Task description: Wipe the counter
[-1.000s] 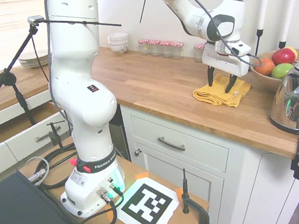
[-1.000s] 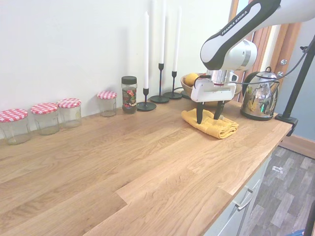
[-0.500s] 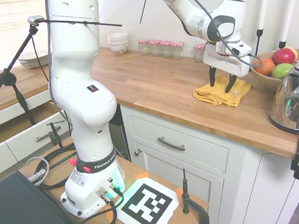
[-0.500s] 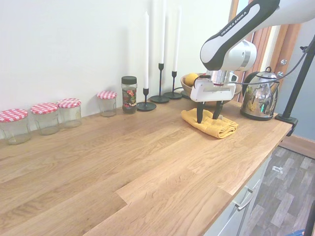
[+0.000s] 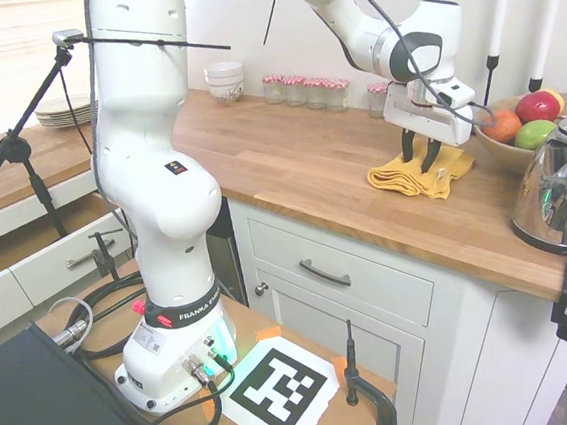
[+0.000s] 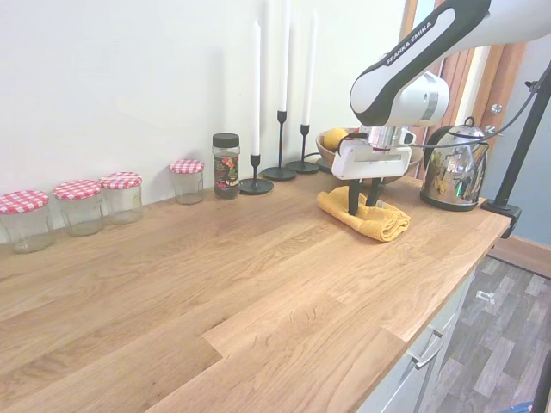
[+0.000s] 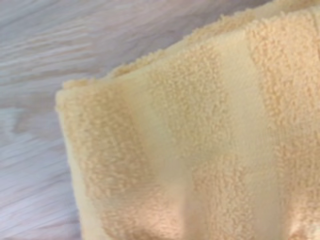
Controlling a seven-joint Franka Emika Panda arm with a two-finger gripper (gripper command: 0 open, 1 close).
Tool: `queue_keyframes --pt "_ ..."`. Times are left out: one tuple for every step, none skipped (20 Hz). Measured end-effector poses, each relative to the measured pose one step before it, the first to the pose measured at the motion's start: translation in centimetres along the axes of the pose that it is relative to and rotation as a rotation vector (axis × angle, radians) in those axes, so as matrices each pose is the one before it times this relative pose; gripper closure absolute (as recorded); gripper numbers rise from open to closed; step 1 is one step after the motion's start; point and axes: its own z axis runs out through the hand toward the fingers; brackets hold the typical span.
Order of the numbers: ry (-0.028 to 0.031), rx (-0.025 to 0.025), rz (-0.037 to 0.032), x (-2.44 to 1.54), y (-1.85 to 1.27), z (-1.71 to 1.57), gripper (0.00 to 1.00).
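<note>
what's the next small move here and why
Probably drag the yellow cloth sideways along the counter. The end effector looks shut on the cloth, which still lies on the wood, so the wiping stroke can likely begin.

Plain white wall (image 6: 129, 77) behind the tabletop; white panelled cabinets (image 5: 372, 294) with dark bar handles (image 5: 325, 274) below its front edge. Grey wood-look plank floor (image 6: 499, 344) past the tabletop's right end in the second exterior view, with reddish-brown wood panelling (image 6: 469, 73) behind it. A lower wooden top (image 5: 8, 169) over white drawers (image 5: 57, 259) stands off the far left end in the first exterior view, bright daylight through window blinds (image 5: 6, 43) above it.
</note>
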Motion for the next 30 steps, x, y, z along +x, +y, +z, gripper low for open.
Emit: queue_keyframes --pt "0.00274 0.0028 -0.00108 -0.095 -0.009 0.012 1.0" --pt "0.0014 0.00152 -0.00115 -0.076 -0.035 0.026 1.0" --pt "0.00022 0.00083 -0.00081 -0.07 -0.025 0.002 1.0" --pt "0.00019 0.00117 -0.00014 -0.058 -0.006 -0.011 1.0" --pt "0.00091 0.00145 0.00009 -0.061 0.025 0.006 1.0" --pt "0.00307 0.00271 0.00037 -0.059 0.074 -0.01 1.0" --pt "0.00313 0.00275 0.00039 -0.063 0.081 -0.012 1.0" --pt "0.00187 0.00185 0.0003 -0.054 0.069 -0.021 1.0" --pt "0.00082 0.00083 -0.00021 -0.016 0.026 -0.02 1.0" --pt "0.00019 0.00026 -0.00025 -0.004 0.009 -0.014 1.0" --pt "0.00002 0.00004 -0.00034 -0.001 0.005 -0.002 1.0" --pt "0.00006 0.00005 -0.00062 0.0 0.001 0.001 1.0" --pt "0.00002 0.00003 -0.0007 -0.001 0.001 0.002 1.0" --pt "0.00003 0.00004 -0.00089 -0.001 0.0 0.001 1.0" --pt "0.00011 0.00008 -0.00131 -0.003 -0.002 0.002 1.0" --pt "0.00016 0.00013 -0.00162 -0.009 -0.009 0.004 1.0" --pt "0.0001 0.00023 -0.00231 -0.041 -0.045 0.007 1.0" --pt "-0.00001 0.00044 -0.00315 -0.102 -0.108 0.008 1.0" --pt "-0.00043 0.00048 -0.0053 -0.211 -0.212 0.015 1.0" --pt "-0.00016 0.00025 -0.00941 -0.339 -0.347 0.037 1.0" --pt "0.0008 0.00074 -0.0123 -0.484 -0.473 0.05 1.0" --pt "0.00183 0.00202 -0.01301 -0.632 -0.569 0.038 1.0" --pt "0.00089 0.00141 -0.01219 -0.737 -0.616 0.034 1.0" --pt "0.00049 -0.00003 -0.01454 -0.902 -0.715 0.052 1.0" --pt "0.00161 -0.00163 -0.01318 -0.983 -0.764 0.063 1.0" --pt "0.00188 0.0 -0.01048 -1.008 -0.763 0.029 1.0" --pt "0.00215 -0.00293 -0.01312 -1.035 -0.753 0.026 1.0" --pt "0.00041 -0.0035 -0.01033 -1.129 -0.833 0.062 1.0" --pt "0.0028 -0.00355 -0.01077 -1.041 -0.749 0.018 1.0" --pt "0.00357 -0.00267 -0.01033 -1.039 -0.789 0.043 1.0"
